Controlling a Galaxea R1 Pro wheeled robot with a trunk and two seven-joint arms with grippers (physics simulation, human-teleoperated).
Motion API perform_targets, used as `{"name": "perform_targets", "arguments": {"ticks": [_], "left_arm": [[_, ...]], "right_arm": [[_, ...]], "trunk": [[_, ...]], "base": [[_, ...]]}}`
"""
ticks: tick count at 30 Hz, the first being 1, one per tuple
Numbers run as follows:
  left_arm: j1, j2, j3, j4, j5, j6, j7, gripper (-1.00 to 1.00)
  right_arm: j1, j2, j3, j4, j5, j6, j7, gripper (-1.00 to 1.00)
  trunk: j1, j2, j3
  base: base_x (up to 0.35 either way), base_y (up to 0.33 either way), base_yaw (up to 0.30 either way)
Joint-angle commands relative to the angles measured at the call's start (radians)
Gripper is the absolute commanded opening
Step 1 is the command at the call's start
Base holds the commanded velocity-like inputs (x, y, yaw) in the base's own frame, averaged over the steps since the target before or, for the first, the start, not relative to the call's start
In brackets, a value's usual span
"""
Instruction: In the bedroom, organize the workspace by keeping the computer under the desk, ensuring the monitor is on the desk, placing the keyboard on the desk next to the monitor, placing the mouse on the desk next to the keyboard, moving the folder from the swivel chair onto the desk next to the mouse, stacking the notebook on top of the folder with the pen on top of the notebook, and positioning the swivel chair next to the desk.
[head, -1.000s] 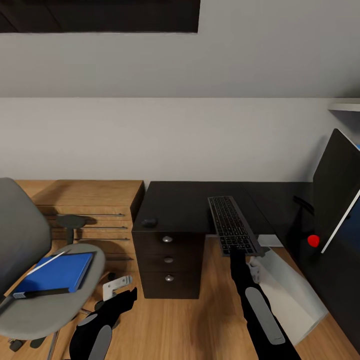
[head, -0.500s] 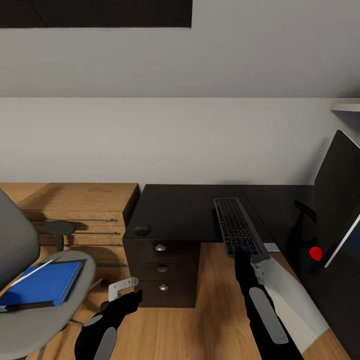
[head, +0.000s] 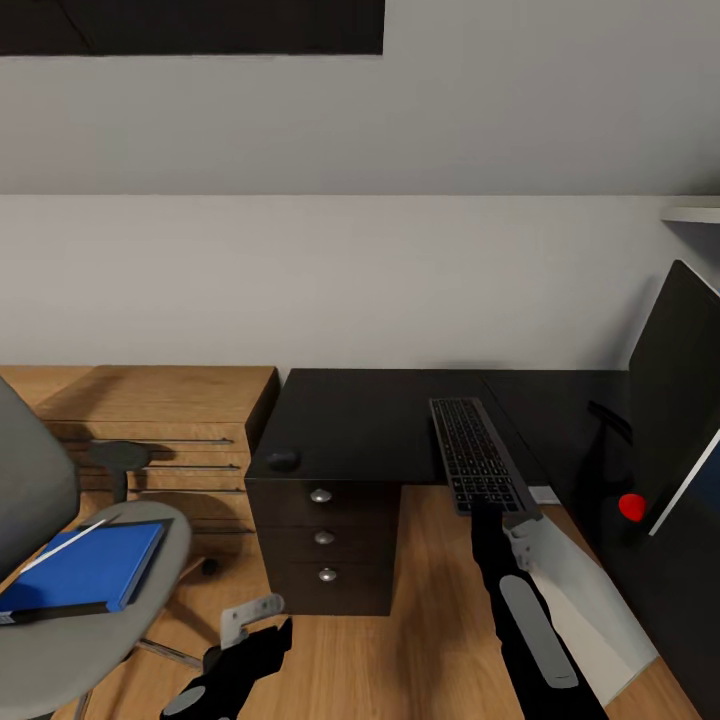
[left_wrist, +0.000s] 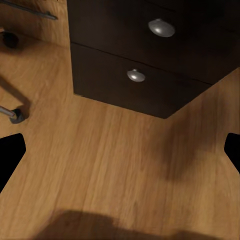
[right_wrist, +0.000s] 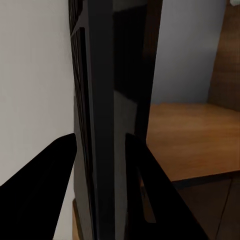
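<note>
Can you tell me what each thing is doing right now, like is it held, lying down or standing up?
keyboard: held at its near end, partly over the desk edge.
right gripper: shut on the keyboard.
left gripper: open, holding nothing, above the floor.
mouse: resting on the desk.
folder: lying flat on the swivel chair.
monitor: standing upright on the desk.
drawers: all closed.

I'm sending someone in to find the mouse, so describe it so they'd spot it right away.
Find the black L-shaped desk against the white wall, then the drawer unit with round silver knobs under its left end. The mouse sits on the desktop at the front left corner above those drawers: a small rounded dark lump, unlike the long flat keyboard further right.
</note>
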Motion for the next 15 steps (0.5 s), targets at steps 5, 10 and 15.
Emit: {"name": "perform_targets", "arguments": {"ticks": [5, 10, 15], "left_arm": [[0.012, 0.003, -0.002, -0.004, 0.009, -0.024, 0.01, 1.0], [0.014, 0.003, -0.004, -0.004, 0.009, -0.027, 0.01, 1.0], [0.014, 0.003, -0.003, -0.004, 0.009, -0.026, 0.01, 1.0]], "right_arm": [[0.0, 0.0, 0.0, 0.0, -0.007, -0.004, -0.004, -1.0], [0.0, 0.001, 0.0, 0.0, -0.007, -0.004, -0.004, -1.0], [0.0, 0.001, 0.0, 0.0, -0.007, -0.004, -0.005, -1.0]], "trunk": [[0.0, 0.0, -0.001], [0.0, 0.0, -0.001], [0.0, 0.0, -0.001]], "base": [[0.0, 0.0, 0.0], [0.083, -0.02, 0.0], [0.113, -0.026, 0.0]]}}
